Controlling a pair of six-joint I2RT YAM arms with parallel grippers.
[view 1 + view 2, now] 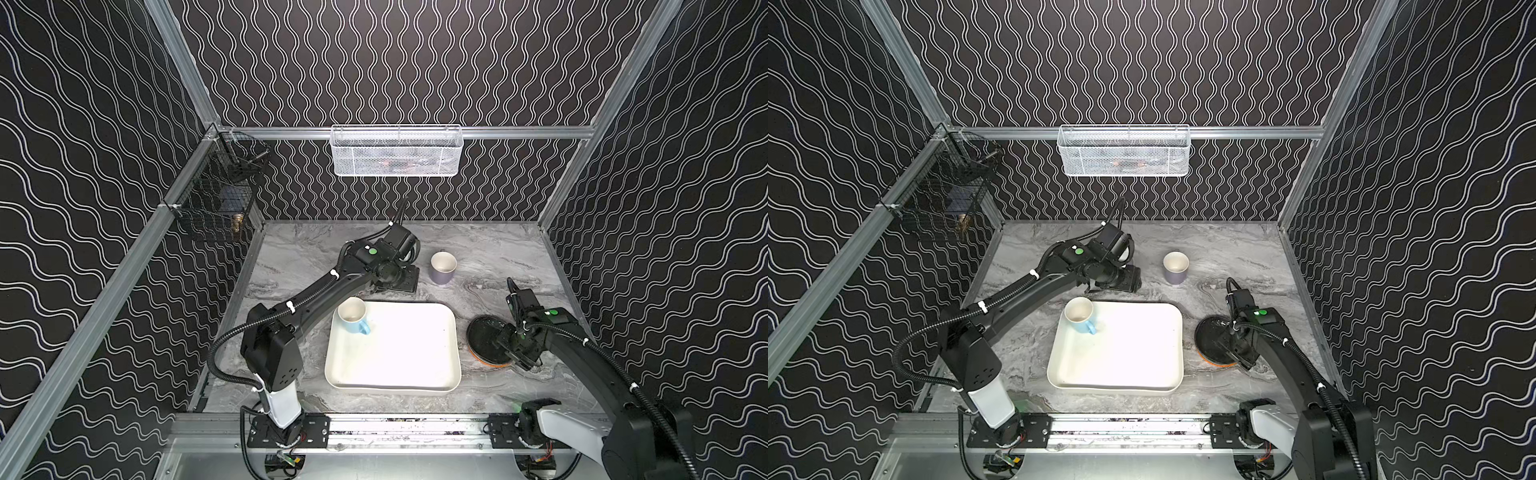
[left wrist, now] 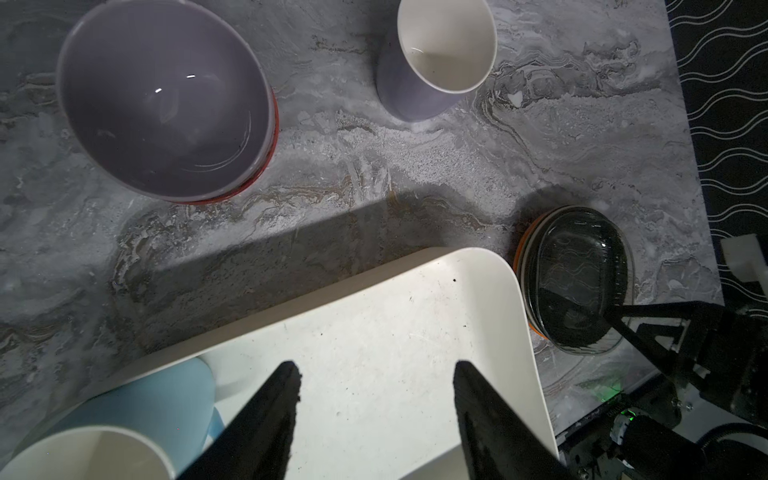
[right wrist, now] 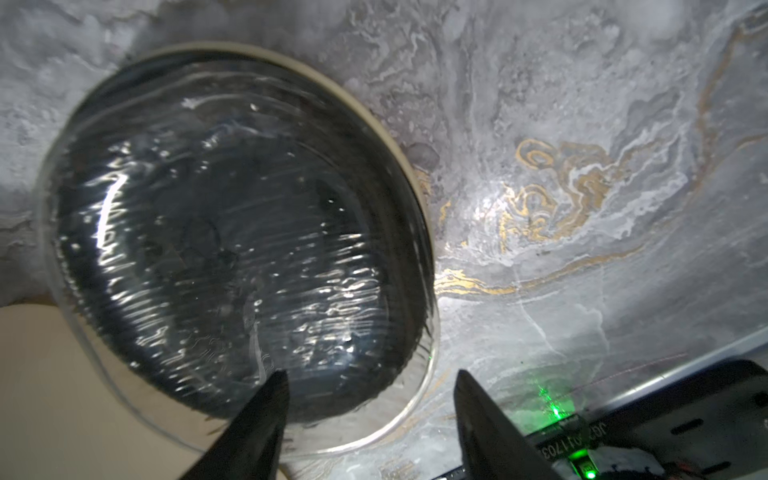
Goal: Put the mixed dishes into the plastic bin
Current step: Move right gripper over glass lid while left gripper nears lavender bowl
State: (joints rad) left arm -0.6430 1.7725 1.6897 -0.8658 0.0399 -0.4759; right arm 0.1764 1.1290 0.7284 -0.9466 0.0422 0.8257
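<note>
At left, we see the left gripper (image 2: 374, 372) hanging above the far edge of the plastic bin (image 1: 415, 361), its fingers spread wide with nothing between them. Only its wrist camera shows us the lavender bowl (image 2: 166, 99), nested in the red-orange patterned bowl (image 2: 274, 129) on the marble table (image 1: 519, 266) behind the bin. The light blue mug (image 1: 353, 318) stands upright in the bin's far left corner, and the cream-white bin itself lies mid-table between the two arms. Behind it, the lavender-grey mug (image 1: 442, 268) stands on the table. Just beside the bin's right wall we find the stacked plates: the clear glass plate (image 3: 232, 232) on top, a dark plate under it, the pale yellow plate (image 3: 384, 129) and the orange plate (image 1: 490, 365) lowest. The right gripper (image 3: 370, 378) straddles the glass plate's near rim, its fingers apart, one over the plate and one outside it.
</note>
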